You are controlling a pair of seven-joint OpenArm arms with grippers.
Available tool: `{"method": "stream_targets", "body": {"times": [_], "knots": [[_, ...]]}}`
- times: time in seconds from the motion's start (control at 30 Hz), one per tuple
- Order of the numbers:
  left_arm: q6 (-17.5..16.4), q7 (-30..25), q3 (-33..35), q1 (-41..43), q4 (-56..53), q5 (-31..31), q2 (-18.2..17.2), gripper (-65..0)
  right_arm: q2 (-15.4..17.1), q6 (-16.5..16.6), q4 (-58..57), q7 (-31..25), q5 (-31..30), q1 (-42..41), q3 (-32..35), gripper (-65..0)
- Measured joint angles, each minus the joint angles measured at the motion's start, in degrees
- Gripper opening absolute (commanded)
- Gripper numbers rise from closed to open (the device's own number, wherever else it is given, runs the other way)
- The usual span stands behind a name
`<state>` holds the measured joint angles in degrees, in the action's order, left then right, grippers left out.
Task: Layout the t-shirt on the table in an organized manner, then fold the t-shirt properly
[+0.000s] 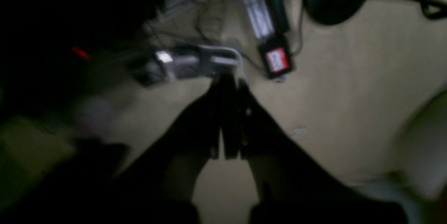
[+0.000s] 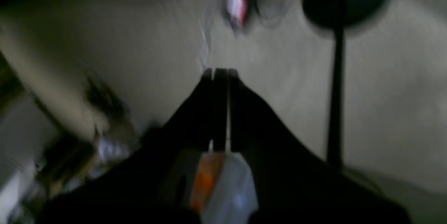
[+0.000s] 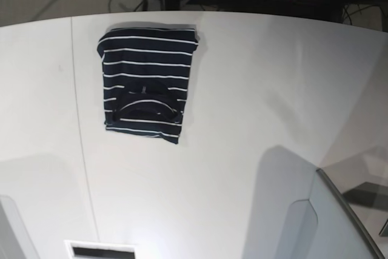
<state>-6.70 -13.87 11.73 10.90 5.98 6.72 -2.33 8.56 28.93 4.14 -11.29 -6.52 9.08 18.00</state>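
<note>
T-shirt (image 3: 146, 85) folded into compact rectangle on table (image 3: 260, 89); both grippers' jaws closed tight, empty, off cloth.

T-shirt (image 3: 145, 89) lies on table (image 3: 260, 89), far left.

Dark navy t-shirt (image 3: 145, 86) with thin white stripes, folded into a compact rectangle, neckband showing, flat on the white table (image 3: 254, 101), no pincer near it
</note>
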Motion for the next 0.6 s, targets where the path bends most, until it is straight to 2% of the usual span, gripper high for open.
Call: {"method": "stream_targets", "body": {"times": [0.07, 0.13, 0.2, 0.23, 0.3, 0.37, 0.6], "knots": [[-0.2, -7.6, -0.3, -3.5, -6.2, -2.2, 0.0, -65.0, -0.9, -6.2, 0.9, -2.3, 0.3, 0.5, 0.0, -63.5], [0.2, -13.4, -0.4, -3.5, -4.7, -4.9, -1.0, -65.0, -1.9, -12.6, 1.4, -4.7, 0.2, 1.1, 0.0, -63.5], [0.1, -15.3, 0.2, -2.8, -1.5, -5.8, -2.6, -65.0, -3.3, -18.8, 2.3, -6.5, 0.2, 1.8, 0.0, -63.5], [0.2, -14.8, 0.2, -2.6, -0.5, -5.9, -3.1, -65.0, -4.0, -20.7, 2.6, -7.7, 0.2, 2.3, 0.0, -63.5], [0.3, -13.0, 0.2, -2.4, -0.1, -6.2, -4.1, -65.0, -5.8, -23.1, 2.8, -8.5, 0.2, 2.9, 0.0, -63.5], [0.3, -10.6, 0.2, -2.3, -0.1, -6.1, -4.7, -65.0, -7.0, -23.6, 2.8, -8.5, 0.5, 3.2, 0.0, -63.5], [0.3, -9.9, 0.2, -2.7, 0.1, -5.9, -5.3, -65.0, -6.1, -24.5, 2.8, -8.5, 0.5, 2.9, 0.0, -63.5]]}}
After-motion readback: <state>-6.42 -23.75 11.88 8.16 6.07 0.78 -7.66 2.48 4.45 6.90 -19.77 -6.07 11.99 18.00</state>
